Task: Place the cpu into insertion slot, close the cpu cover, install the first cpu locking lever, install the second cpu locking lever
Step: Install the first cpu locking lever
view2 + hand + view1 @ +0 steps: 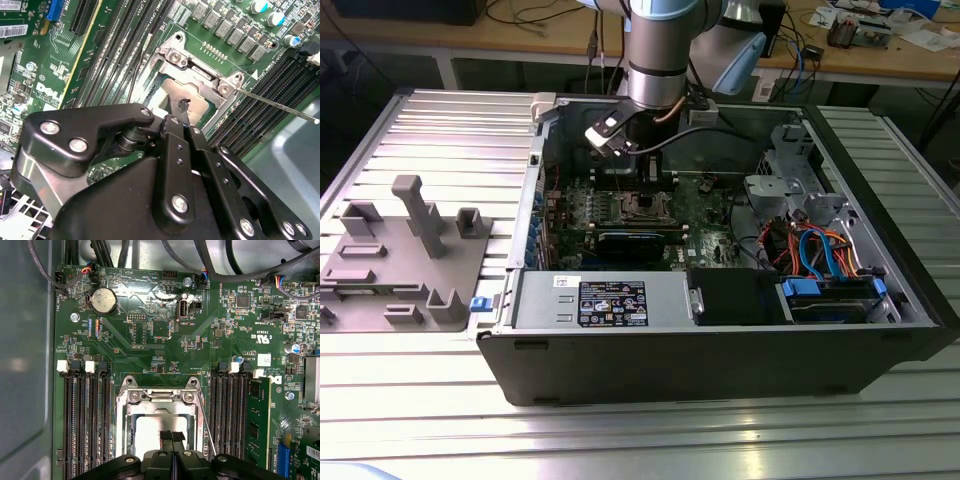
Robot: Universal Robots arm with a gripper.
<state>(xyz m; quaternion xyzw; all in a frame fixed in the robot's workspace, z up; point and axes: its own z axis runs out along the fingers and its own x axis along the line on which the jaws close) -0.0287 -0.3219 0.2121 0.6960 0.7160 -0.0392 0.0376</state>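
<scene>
The cpu [147, 435]: is it seated?
— It seems so. In the first wrist view its silver top shows through the window of the cpu cover [160, 411], which looks to lie flat over the insertion slot [121, 435].
— And the hand [172, 436]?
— Pinched narrow, holding nothing, tips just above the chip.
— What's left?
— In the second wrist view one locking lever [275, 104] slants free beside the slot, so I judge the levers unlatched.
</scene>
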